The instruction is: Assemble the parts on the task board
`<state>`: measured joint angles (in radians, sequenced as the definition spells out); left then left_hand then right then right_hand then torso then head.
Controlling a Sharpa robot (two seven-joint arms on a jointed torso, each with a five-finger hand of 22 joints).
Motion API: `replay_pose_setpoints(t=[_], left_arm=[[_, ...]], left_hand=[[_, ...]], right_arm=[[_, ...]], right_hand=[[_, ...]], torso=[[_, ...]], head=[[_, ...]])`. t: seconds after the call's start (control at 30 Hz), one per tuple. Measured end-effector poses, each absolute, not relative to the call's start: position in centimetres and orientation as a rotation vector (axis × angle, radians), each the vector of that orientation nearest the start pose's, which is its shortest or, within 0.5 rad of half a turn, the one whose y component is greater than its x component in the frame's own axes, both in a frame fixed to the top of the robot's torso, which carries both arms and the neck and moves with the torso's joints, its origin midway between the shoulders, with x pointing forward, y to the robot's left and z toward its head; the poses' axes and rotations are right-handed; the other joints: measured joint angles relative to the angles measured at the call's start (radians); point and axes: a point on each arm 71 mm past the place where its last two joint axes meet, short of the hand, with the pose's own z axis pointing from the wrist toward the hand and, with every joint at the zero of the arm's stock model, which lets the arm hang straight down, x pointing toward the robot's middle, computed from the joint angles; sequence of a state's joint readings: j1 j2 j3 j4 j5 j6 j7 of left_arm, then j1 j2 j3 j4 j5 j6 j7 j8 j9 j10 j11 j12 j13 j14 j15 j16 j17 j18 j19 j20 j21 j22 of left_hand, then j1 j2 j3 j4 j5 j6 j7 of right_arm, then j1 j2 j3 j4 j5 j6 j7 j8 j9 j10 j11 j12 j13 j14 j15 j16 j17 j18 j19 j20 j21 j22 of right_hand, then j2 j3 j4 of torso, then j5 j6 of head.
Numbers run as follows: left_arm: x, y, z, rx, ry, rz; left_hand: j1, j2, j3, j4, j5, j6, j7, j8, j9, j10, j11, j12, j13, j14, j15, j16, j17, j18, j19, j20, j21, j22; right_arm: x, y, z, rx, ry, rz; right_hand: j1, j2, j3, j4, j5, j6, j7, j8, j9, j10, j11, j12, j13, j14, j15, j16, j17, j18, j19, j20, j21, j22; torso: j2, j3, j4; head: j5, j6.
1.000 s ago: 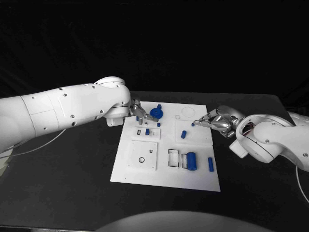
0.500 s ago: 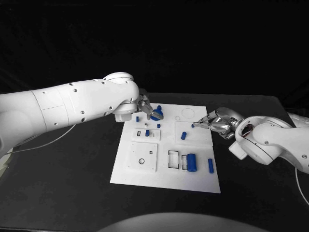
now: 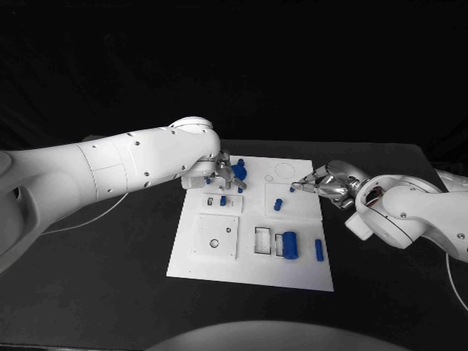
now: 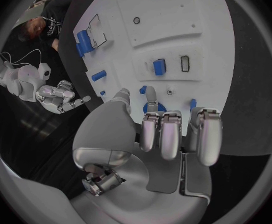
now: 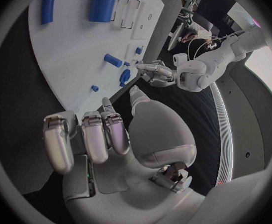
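Observation:
The white task board (image 3: 250, 269) lies mid-table. My left hand (image 3: 222, 174) is at its far left part, thumb and curled fingers hovering by a round blue part (image 3: 238, 172) that sits on the board. In the left wrist view this round part (image 4: 153, 107) peeks out between the thumb and the fingers (image 4: 162, 129). My right hand (image 3: 326, 182) hovers at the board's right edge, fingers curled in and holding nothing, its tips just short of a small blue peg (image 3: 293, 189). That peg (image 5: 95, 88) lies on the board just off the fingertips (image 5: 105, 104).
A thick blue cylinder (image 3: 290, 243) and a slim blue bar (image 3: 319, 249) lie on the near right of the board. A short peg (image 3: 278, 205) and a small blue block (image 3: 222, 199) sit mid-board. Black table surrounds the board.
My left arm has swung its elbow up and toward the board while the hand has moved down and nearer, toward a small blue peg in front of the round blue part. The right hand has not moved.

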<state>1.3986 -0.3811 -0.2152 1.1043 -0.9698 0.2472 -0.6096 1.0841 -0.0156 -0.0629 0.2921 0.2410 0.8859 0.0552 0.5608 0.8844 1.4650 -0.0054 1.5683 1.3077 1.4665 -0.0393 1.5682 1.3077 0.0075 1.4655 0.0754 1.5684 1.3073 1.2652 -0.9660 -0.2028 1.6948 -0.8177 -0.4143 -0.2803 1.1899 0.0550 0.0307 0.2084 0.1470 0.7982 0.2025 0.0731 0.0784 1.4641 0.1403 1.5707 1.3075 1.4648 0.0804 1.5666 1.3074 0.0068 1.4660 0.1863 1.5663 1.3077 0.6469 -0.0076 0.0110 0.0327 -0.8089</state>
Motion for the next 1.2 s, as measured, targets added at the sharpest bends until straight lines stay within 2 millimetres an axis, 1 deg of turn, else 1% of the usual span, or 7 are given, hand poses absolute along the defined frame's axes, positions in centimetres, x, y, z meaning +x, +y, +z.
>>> replay_pose_setpoints(t=[0.27,0.47,0.6,0.8,0.9,1.03,1.2], left_arm=[[55.0,12.2,-20.0,-0.052,2.37,-0.211],[55.5,13.3,-18.7,-0.074,2.323,-0.219],[55.9,13.9,-18.1,-0.086,2.295,-0.216],[56.6,15.1,-18.1,-0.104,2.267,-0.182],[57.0,15.8,-18.1,-0.118,2.256,-0.164],[57.5,16.8,-18.0,-0.138,2.245,-0.14],[58.2,17.6,-18.0,-0.163,2.239,-0.11]], left_hand=[[0.0,0.0,-0.007,0.001,0.005,0.008,-0.008,0.012,0.014,0.0,0.0,0.0,0.0,0.0,0.0,0.0,0.0,0.0,0.0,0.0,0.0,0.0],[0.0,0.0,-0.013,0.001,0.005,0.011,-0.011,0.018,0.019,0.0,0.0,0.0,0.0,0.0,0.0,0.0,0.0,0.0,0.0,0.0,0.0,0.0],[0.0,0.0,-0.013,0.002,0.005,0.018,-0.011,0.018,0.022,0.0,0.0,0.0,0.0,0.0,0.0,0.0,0.0,0.0,0.0,0.0,0.0,0.0],[0.0,0.0,-0.018,0.001,0.005,0.024,-0.016,0.023,0.025,0.0,0.0,0.0,0.0,0.0,0.0,0.0,0.0,0.0,0.0,0.0,0.0,0.0],[0.0,0.0,-0.021,0.004,0.005,0.029,-0.015,0.023,0.028,0.0,0.0,0.0,0.0,-0.002,-0.002,0.0,0.0,0.0,0.0,0.0,0.0,0.0],[-0.007,-0.007,-0.026,0.004,0.005,0.033,-0.018,0.023,0.03,0.004,-0.004,0.0,0.0,0.0,-0.007,0.0,0.0,0.0,0.0,0.0,0.0,0.0],[-0.008,-0.008,-0.027,0.004,0.005,0.034,-0.02,0.023,0.03,0.004,-0.004,0.0,0.0,0.0,-0.007,0.0,0.0,0.0,0.0,0.0,0.0,0.0]], right_arm=[[44.3,-23.4,-21.7,0.587,1.945,0.71],[44.3,-23.4,-21.7,0.589,1.944,0.708],[44.3,-23.4,-21.7,0.589,1.944,0.707],[44.4,-23.5,-21.7,0.589,1.944,0.706],[44.4,-23.5,-21.7,0.59,1.944,0.705],[44.4,-23.5,-21.7,0.591,1.944,0.704],[44.4,-23.5,-21.7,0.591,1.945,0.705]], right_hand=[[0.0,0.0,0.0,0.0,0.0,0.0,0.0,0.0,0.0,0.0,0.0,0.0,0.0,0.0,0.0,0.0,0.0,0.0,0.0,0.0,0.0,0.0],[0.0,0.0,0.0,0.0,0.0,0.0,0.0,0.0,0.0,0.0,0.0,0.0,0.0,0.0,0.0,0.0,0.0,0.0,0.0,0.0,0.0,0.0],[0.0,0.0,0.0,0.0,0.0,0.0,0.0,0.0,0.0,0.0,0.0,0.0,0.0,0.0,0.0,0.0,0.0,0.0,0.0,0.0,0.0,0.0],[0.0,0.0,0.0,0.0,0.0,0.0,0.0,0.0,0.0,0.0,0.0,0.0,0.0,0.0,0.0,0.0,0.0,0.0,0.0,0.0,0.0,0.0],[0.0,0.0,0.0,0.0,0.0,0.0,0.0,0.0,0.0,0.0,0.0,0.0,0.0,0.0,0.0,0.0,0.0,0.0,0.0,0.0,0.0,0.0],[0.0,0.0,0.0,0.0,0.0,0.0,0.0,0.0,0.0,0.0,0.0,0.0,0.0,0.0,0.0,0.0,0.0,0.0,0.0,0.0,0.0,0.0],[0.0,0.0,0.0,0.0,0.0,0.0,0.0,0.0,0.0,0.0,0.0,0.0,0.0,0.0,0.0,0.0,0.0,0.0,0.0,0.0,0.0,0.0]], torso=[[-0.001,0.0002,0.0028],[-0.002,0.0004,0.0035],[-0.002,0.0004,0.0028],[-0.002,0.0003,0.0015],[-0.001,0.0004,0.0015],[-0.001,0.0003,0.0016],[0.0,0.0002,0.001]], head=[[-0.003,0.0],[0.0,0.003],[0.005,0.004],[0.009,0.006],[0.009,0.007],[0.009,0.008],[0.011,0.009]])
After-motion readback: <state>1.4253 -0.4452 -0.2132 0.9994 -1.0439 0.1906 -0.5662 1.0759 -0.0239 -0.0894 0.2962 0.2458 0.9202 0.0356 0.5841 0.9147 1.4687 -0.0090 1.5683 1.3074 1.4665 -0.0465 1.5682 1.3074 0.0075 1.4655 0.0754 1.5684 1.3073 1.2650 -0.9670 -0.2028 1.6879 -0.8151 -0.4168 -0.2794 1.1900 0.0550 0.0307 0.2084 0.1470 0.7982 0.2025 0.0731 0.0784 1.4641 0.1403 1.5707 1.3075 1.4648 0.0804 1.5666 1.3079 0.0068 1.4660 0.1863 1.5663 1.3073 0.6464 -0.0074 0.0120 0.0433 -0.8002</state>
